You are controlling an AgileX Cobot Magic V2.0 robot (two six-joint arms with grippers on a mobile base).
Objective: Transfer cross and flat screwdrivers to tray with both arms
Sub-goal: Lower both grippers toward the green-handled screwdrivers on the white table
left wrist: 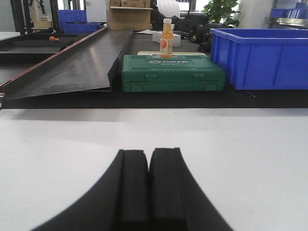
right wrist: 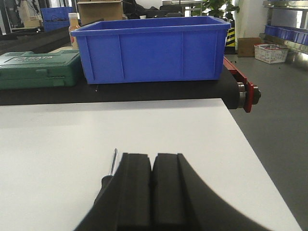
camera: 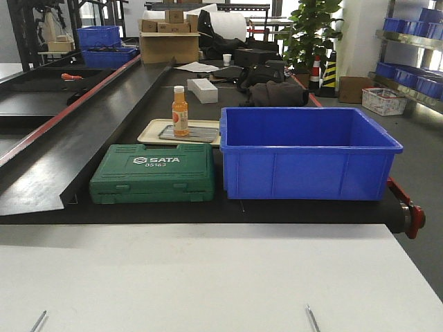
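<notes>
The left pincer point(left wrist: 148, 190) and right pincer point(right wrist: 153, 192) are seen clenched on nothing above open white bench point(camera: 208, 277). Two shafts are counted at the bottom edge: lower-left screwdriver point(camera: 38, 322), lower-right screwdriver point(camera: 313, 318). One tray point(camera: 147, 133) is set mid-frame.

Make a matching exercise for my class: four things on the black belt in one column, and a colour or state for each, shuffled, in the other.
Column one
1. SATA case
2. bin
3. bottle
4. tray

Column two
A. orange, upright
B. blue, right of the case
C. green, lid shut
D. beige, behind the case

Pairs: 1-C, 2-B, 3-A, 4-D
</notes>
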